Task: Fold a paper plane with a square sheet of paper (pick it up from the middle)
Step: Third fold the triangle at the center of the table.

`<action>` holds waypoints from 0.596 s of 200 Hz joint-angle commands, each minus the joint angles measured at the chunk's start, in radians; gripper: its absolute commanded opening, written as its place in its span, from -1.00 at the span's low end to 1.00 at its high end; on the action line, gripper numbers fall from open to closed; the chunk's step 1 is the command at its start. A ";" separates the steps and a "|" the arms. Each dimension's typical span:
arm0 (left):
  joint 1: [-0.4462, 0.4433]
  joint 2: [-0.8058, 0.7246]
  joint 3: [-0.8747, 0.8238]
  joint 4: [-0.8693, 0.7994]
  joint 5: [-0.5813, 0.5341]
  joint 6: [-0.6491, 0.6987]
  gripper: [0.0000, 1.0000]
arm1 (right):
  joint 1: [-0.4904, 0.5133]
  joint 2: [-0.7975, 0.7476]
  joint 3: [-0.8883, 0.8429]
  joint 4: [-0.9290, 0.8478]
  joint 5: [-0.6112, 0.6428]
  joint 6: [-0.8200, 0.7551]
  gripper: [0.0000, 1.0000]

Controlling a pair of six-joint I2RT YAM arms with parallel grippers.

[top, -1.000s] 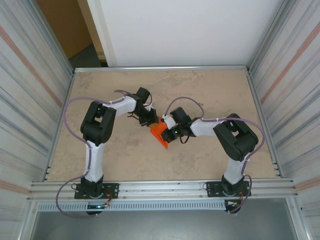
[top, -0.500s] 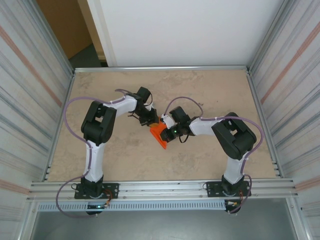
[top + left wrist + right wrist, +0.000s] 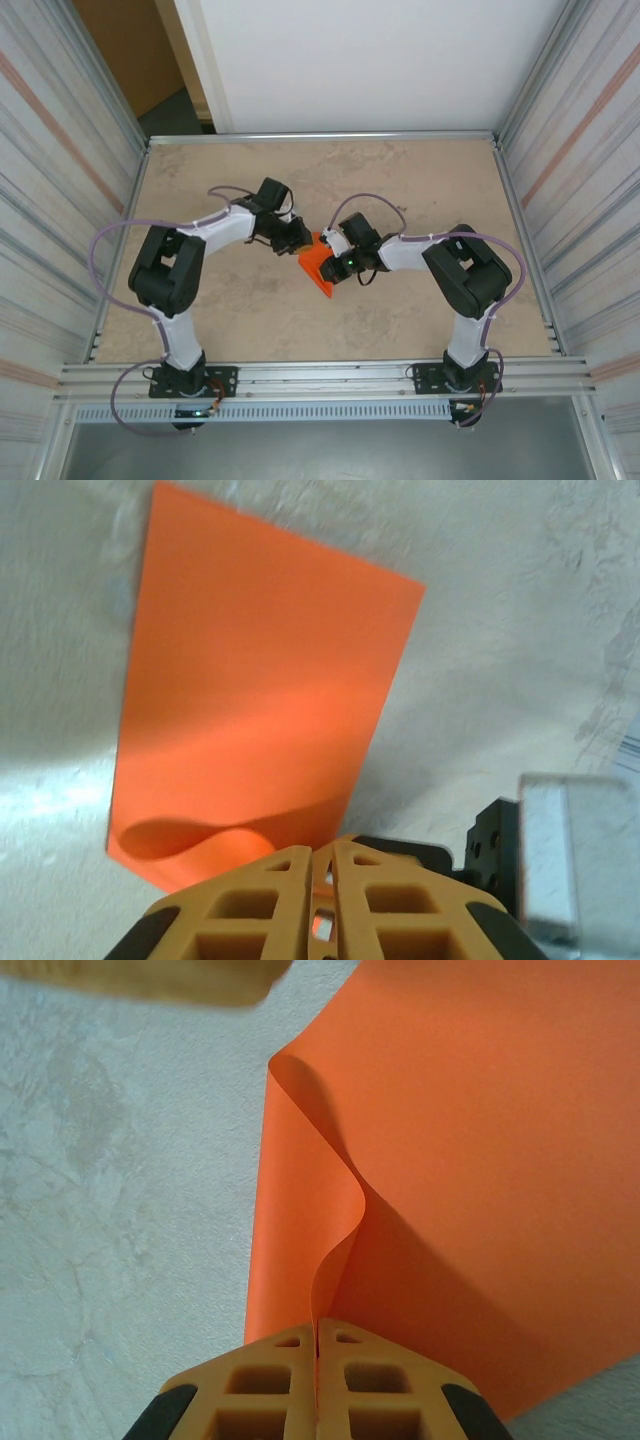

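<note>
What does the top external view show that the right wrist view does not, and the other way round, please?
From above: the left gripper and the right gripper are at opposite sides of the orange sheet, near the middle of the table. From the right wrist: a raised curl of the sheet runs into the right gripper's shut fingers, pinched between them. Both: the orange sheet resting on the beige table, with the right gripper at its edge.

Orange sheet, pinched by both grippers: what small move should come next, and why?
Probably lower the left gripper toward the table, flattening the loop: it and the right gripper are shut on the square sheet of paper, which bulges in a soft curl.
</note>
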 commanded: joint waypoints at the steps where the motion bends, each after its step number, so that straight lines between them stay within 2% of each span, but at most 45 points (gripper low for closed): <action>1: -0.029 -0.039 -0.071 0.094 0.022 -0.103 -0.77 | -0.006 0.048 -0.002 -0.051 0.026 0.024 -0.95; 39: -0.074 -0.026 -0.116 0.112 0.003 -0.141 -0.85 | -0.006 0.044 0.000 -0.058 0.041 0.025 -0.95; 119: -0.089 0.019 -0.130 0.108 -0.038 -0.167 -0.90 | -0.007 0.046 -0.005 -0.059 0.046 0.027 -0.95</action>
